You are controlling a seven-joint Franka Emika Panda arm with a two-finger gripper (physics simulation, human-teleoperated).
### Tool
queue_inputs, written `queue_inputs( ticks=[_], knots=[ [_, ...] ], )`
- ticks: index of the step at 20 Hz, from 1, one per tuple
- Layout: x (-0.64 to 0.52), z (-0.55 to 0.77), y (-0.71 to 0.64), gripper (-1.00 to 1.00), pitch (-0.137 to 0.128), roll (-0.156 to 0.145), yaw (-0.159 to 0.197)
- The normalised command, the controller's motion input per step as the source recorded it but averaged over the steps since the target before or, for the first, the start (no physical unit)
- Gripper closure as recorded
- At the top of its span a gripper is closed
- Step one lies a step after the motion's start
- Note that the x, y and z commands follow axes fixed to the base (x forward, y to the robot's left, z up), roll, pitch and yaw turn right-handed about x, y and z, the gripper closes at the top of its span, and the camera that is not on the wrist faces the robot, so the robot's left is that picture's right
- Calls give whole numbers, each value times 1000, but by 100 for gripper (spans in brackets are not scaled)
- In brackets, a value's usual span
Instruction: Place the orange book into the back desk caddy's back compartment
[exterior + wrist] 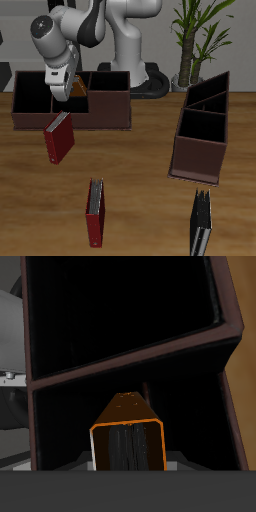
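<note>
Exterior view has the long dark reddish-brown back desk caddy [72,108] under the gripper [72,88], fingers pinching the small bright-orange hardcover book [127,426] above its cells. Carrying step I'd say; next it needs lining up with the back compartment, then lowering.

A wooden table [140,190] with visible grain fills the scene. Behind it stands a plain pale grey wall [240,40] and 1 green potted plant [200,35].
</note>
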Motion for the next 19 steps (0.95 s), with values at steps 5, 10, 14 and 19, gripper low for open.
queue_inputs(
  ticks=[5,10,14,19],
  knots=[
    [72,-73,105,-100,-2,4,-36],
    [15,75,18,-100,-14,-3,-41],
    [-70,257,7,-100,-43,10,-120],
    [-86,315,37,-100,-63,9,-158]
  ],
)
